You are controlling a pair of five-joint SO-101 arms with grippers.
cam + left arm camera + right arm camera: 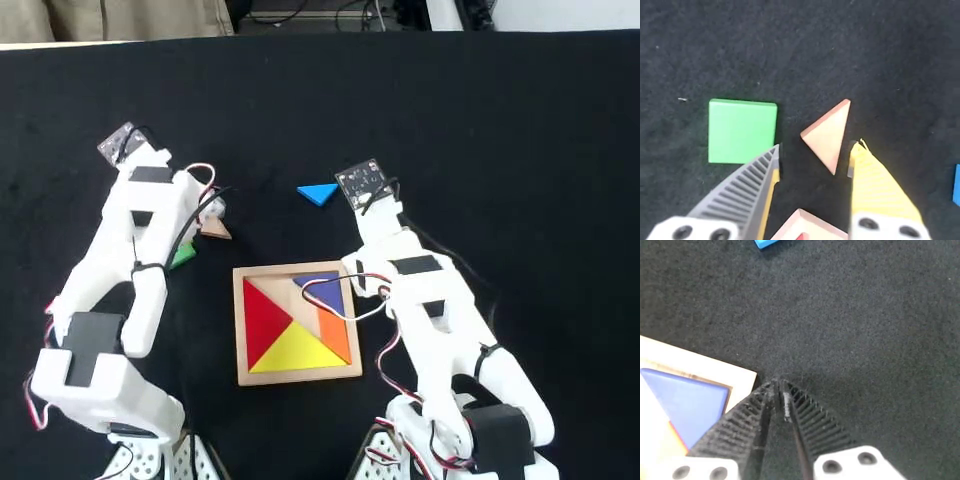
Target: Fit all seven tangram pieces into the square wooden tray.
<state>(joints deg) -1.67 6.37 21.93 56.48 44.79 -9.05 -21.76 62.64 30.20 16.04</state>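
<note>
The square wooden tray (240, 330), partly filled with flat coloured pieces (292, 350), lies on the black worktop (520, 140), where the left claw (815, 148), spread wide, straddles a small pink triangle (829, 134) beside a green square (742, 131), and the right claw (779, 386) is closed and empty.

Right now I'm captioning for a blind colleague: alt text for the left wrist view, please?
The left gripper, open, straddles a pink triangle on black cloth. A green square lies beside the triangle, apart from it; a wooden tray corner shows near the gripper.
</note>
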